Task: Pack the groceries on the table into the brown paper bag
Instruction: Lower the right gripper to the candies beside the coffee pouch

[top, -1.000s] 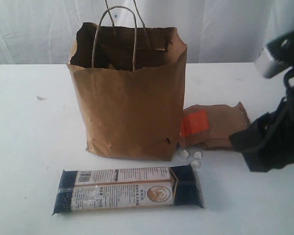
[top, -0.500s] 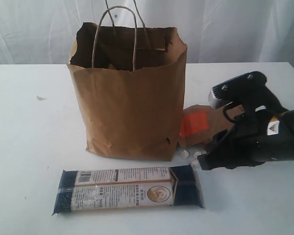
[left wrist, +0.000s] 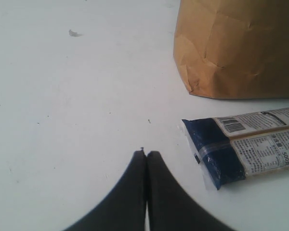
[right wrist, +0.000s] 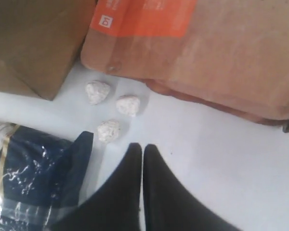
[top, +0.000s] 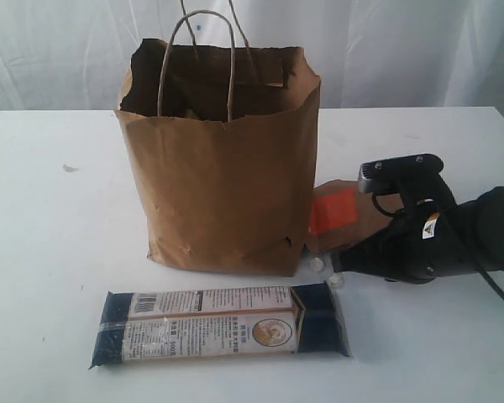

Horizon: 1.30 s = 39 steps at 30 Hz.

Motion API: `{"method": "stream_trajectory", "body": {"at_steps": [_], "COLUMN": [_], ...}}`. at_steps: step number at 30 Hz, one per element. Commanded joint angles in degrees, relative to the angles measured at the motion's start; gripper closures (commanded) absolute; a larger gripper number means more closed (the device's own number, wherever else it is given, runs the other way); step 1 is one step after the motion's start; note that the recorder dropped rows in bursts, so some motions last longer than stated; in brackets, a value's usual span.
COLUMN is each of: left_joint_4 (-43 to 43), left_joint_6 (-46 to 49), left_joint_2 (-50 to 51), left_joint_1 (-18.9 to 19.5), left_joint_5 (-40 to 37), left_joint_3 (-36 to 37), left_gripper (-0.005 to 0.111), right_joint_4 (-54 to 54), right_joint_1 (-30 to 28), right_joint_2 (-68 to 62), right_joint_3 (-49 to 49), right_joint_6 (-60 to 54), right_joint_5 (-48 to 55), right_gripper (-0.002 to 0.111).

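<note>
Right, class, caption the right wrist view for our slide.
Shut right gripper close to three candies, pouch and noodle pack.

Pretty plain setup tbh. White curtain (top: 386, 50) hung across the whole back, loose vertical folds, slightly see-through, glowing brighter in some strips than others. Below that just a big white table (top: 50, 252), matte, far edge meeting the curtain in one straight line. Small grey scuff (top: 70, 168) over on the left part of the top, easier to spot in the left wrist view (left wrist: 74, 33), plus a few tiny dark specks (left wrist: 149, 121) nearby. Soft, even light all round, only faint blurry shadows on the tabletop.
</note>
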State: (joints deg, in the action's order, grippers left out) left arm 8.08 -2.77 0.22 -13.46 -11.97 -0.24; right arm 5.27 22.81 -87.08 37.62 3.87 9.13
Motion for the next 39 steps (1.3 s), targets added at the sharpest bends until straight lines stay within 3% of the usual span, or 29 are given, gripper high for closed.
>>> {"method": "stream_trajectory", "body": {"at_steps": [1, 13, 24, 39], "left_joint_4": [0.38, 0.38, 0.38, 0.38], "left_joint_6": [0.05, 0.05, 0.05, 0.05], "left_joint_2": [-0.22, -0.22, -0.22, -0.22], "left_joint_1": [0.14, 0.14, 0.14, 0.14], "left_joint_5": [-0.03, -0.03, -0.03, -0.03], "left_joint_3": [0.24, 0.24, 0.24, 0.24], "left_gripper": [0.107, 0.107, 0.107, 0.107], "right_joint_4": [-0.88, -1.51, -3.61, -3.68], "right_joint_1": [-2.19, -7.35, -7.48, -6.85], "right_joint_2": [-0.66, -6.77, -13.91, -4.4], "right_joint_3": [0.12, 9.57, 17.01, 13.97], "right_joint_6": [0.33, -4.23, -4.29, -7.22], "right_joint_5": [-2.33, 5.11, 9.03, 15.98], "right_gripper": [0.108, 0.108, 0.108, 0.108]}}
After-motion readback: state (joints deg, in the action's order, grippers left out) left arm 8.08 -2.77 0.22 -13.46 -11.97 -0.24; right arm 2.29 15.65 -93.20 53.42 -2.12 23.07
